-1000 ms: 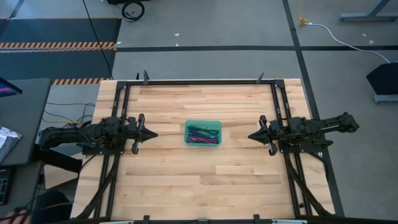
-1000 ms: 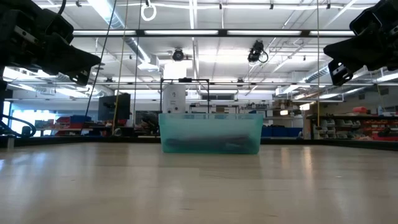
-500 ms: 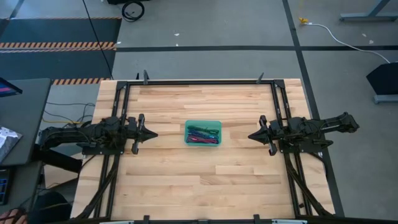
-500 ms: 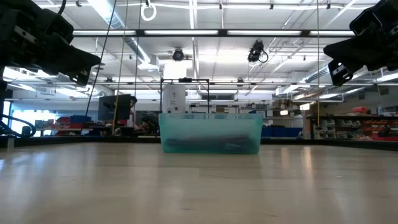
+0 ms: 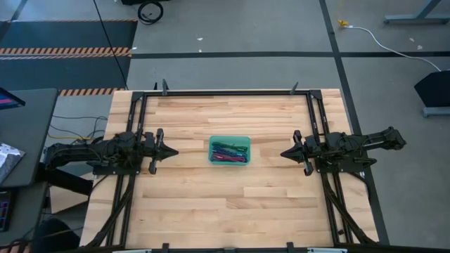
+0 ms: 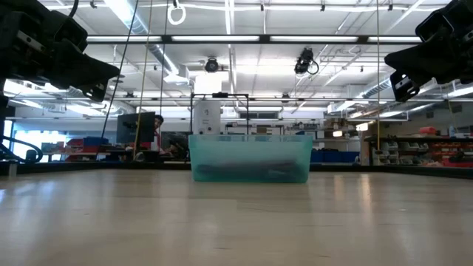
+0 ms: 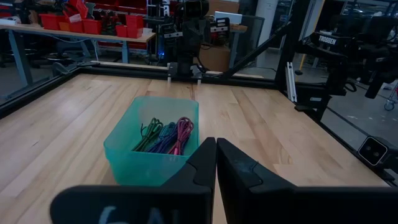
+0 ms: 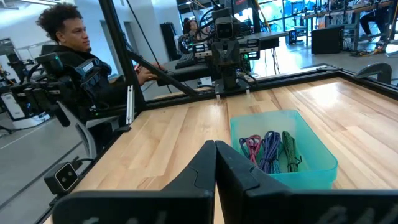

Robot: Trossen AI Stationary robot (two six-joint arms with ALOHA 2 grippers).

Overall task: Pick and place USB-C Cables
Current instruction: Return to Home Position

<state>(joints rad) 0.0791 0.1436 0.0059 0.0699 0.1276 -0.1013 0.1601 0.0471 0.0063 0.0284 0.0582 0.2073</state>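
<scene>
A teal-green plastic tray [image 5: 229,140] stands at the table's middle, also in the low view [image 6: 250,157]. Inside it lie the coiled cables [image 5: 228,152]: green, purple-blue and maroon-magenta bundles show in the left wrist view [image 7: 165,134] and the right wrist view [image 8: 270,151]. My left gripper [image 5: 173,151] is shut and empty, above the table to the tray's left. My right gripper [image 5: 285,153] is shut and empty, above the table to the tray's right. Both point at the tray.
A black frame [image 5: 225,92] runs along the table's far edge and sides. Bare wood lies on all sides of the tray. A person [image 8: 81,62] sits beyond the table's left side, behind the left arm.
</scene>
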